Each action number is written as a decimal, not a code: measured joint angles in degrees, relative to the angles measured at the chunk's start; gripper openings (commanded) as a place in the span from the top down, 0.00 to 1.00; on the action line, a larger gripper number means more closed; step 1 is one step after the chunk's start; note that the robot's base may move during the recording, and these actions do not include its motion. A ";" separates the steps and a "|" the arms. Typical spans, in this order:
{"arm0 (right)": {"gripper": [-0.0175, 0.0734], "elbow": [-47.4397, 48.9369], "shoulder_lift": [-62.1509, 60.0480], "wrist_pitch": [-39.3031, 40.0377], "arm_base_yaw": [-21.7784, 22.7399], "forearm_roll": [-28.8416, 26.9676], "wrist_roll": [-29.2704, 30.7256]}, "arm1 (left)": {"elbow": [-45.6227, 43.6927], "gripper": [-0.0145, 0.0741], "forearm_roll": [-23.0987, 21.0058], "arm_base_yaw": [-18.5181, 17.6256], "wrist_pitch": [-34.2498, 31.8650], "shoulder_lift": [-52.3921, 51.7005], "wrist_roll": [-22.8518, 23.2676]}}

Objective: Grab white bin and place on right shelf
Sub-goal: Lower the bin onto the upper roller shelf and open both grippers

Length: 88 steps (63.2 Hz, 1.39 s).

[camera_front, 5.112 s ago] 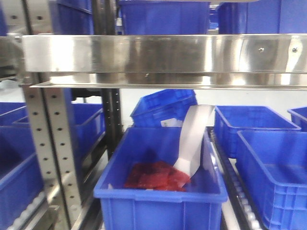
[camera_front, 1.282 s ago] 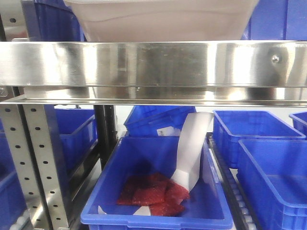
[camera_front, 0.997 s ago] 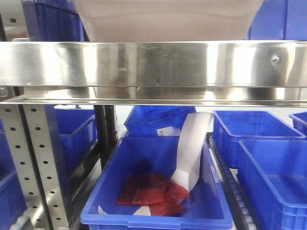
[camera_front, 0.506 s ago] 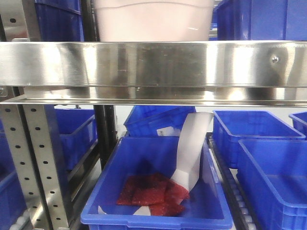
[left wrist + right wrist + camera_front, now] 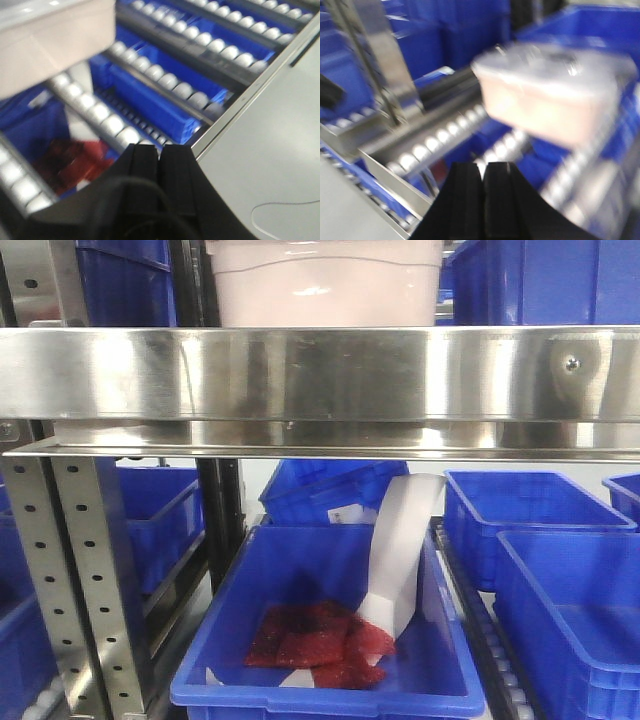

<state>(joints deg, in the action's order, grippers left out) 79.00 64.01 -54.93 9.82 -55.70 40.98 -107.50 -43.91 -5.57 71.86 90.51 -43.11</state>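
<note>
With both arms clear of it, the white bin [image 5: 325,282] sits on the right shelf [image 5: 320,375], on rollers behind the steel front rail, apparently delivered. The left gripper [image 5: 159,155] and right gripper [image 5: 484,172] show their fingers pressed together, holding nothing.

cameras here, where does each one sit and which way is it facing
Exterior front-facing: low and level in front of the rack, looking past the right shelf rail at the white bin above and a blue crate below; no robot body shows.
Left wrist: behind the left gripper, looking down over roller rails; bin corner upper left.
Right wrist: behind the right gripper, facing the bin on the rollers, blurred.
All three show the bin.
</note>
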 measured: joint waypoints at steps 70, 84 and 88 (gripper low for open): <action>0.73 -53.60 -51.03 36.55 0.06 7.75 -0.13 | 82.83 0.97 13.26 0.00 -62.43 -70.16 5.64; 0.73 -53.60 -51.03 36.55 0.06 7.75 -0.13 | 83.09 0.97 13.11 0.00 -63.28 -71.39 5.64; 0.73 -53.60 -51.03 36.55 0.06 7.75 -0.13 | 83.09 0.97 13.01 0.00 -63.28 -71.39 5.64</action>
<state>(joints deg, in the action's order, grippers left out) 25.40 12.98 -18.38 9.88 -47.95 40.84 -24.41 -30.90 -5.57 8.58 19.12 -37.47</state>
